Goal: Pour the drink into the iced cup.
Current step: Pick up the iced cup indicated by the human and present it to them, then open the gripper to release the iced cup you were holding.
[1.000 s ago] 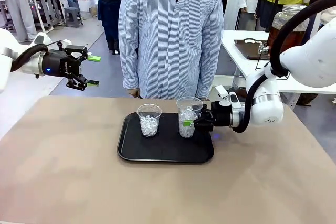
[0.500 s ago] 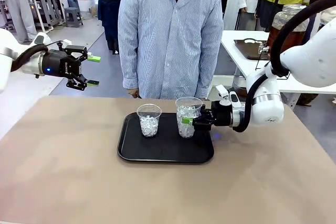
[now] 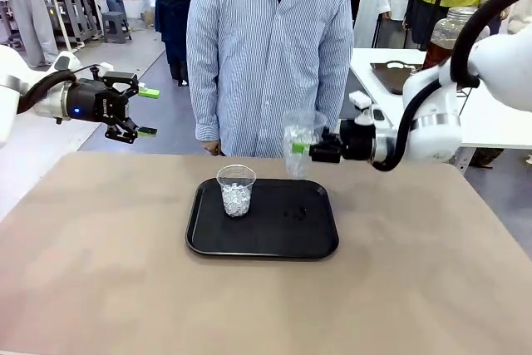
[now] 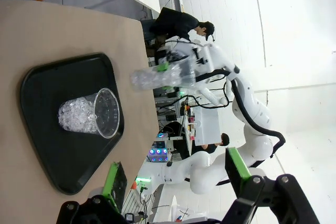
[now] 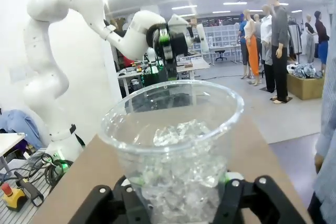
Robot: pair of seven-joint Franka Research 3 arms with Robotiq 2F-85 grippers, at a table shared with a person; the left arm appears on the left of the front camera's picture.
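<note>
My right gripper (image 3: 298, 149) is shut on a clear plastic iced cup (image 3: 299, 135) and holds it upright in the air above the black tray's (image 3: 274, 243) far right corner. In the right wrist view, that iced cup (image 5: 173, 145) sits between the fingers of the right gripper (image 5: 176, 203). A second iced cup (image 3: 236, 190) stands on the tray's left half. My left gripper (image 3: 143, 112) hangs open and empty beyond the table's far left edge. The drink seems to be the brown liquid in a big glass jar (image 3: 449, 35) on the side table.
A person in a striped shirt (image 3: 270, 47) stands at the far edge, right behind the tray. The white side table (image 3: 391, 89) at the back right carries a dark board. Bare tabletop (image 3: 100, 272) surrounds the tray.
The right gripper shut on the right-hand cup and lifted it off the tray, up and slightly back. The left arm and the other cup stayed put.
</note>
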